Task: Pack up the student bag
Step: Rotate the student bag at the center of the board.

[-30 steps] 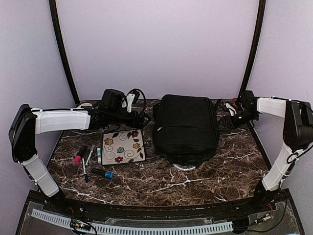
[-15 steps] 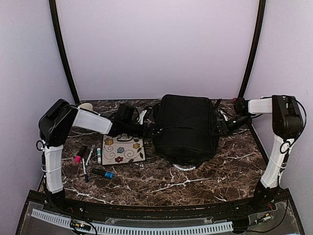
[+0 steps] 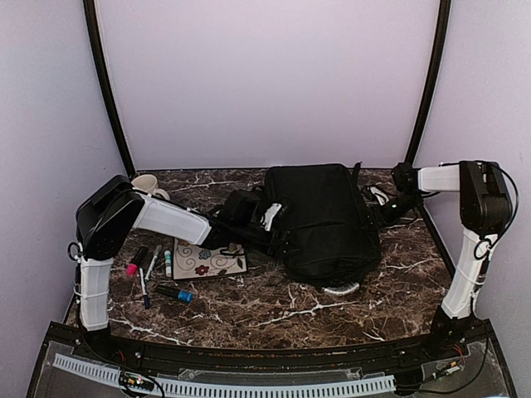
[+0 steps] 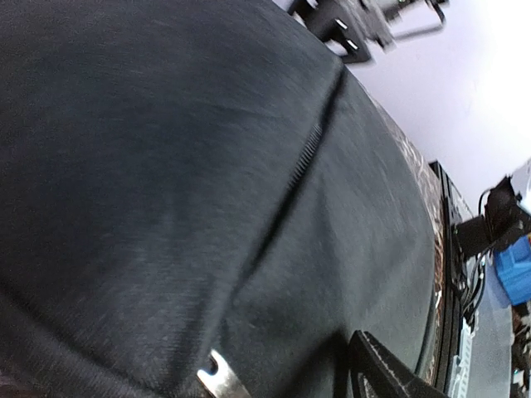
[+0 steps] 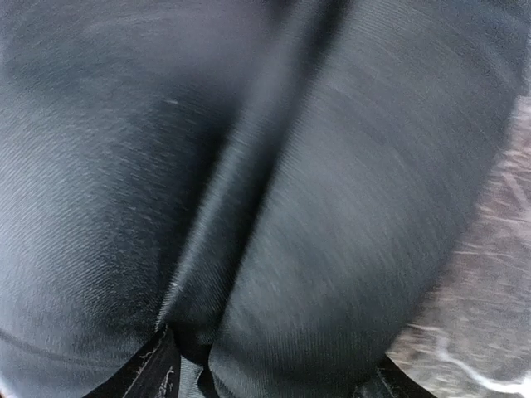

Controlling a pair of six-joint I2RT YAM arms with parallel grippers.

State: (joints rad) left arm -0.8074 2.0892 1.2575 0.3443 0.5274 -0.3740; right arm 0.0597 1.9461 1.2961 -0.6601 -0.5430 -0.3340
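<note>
The student bag [image 3: 328,217] lies flat on the marble table [image 3: 274,319], right of the middle and reaching almost to the back wall. It is turned a little askew, with its grey-white loop handle [image 3: 342,290] poking out at the near end. It sits between my two claws.

My left claw [image 3: 272,225] is against the bag's left side, at the edge nearest the flowered tile [image 3: 207,259]. From that wrist, black fabric [image 4: 207,166] fills nearly the whole view, with a zip line [image 4: 303,162] running across it. One dark fingertip [image 4: 377,373] shows at the bottom, right up against the cloth. I can't see the other finger clearly, so I can't tell how wide this claw stands or whether it has hold of anything.

My right claw [image 3: 383,209] is at the bag's right side, about halfway along it. From that wrist the fabric [image 5: 332,207] is just as close. A raised fold [image 5: 224,249] runs down toward the gap between my fingers [image 5: 145,373], which stand apart on either side of it. I can't make out whether they are pinching the fold or only resting beside it.

Further left, well away from the bag, several markers [image 3: 148,267] lie on the table beside the tile. A pale cup [image 3: 148,182] stands at the back left.
</note>
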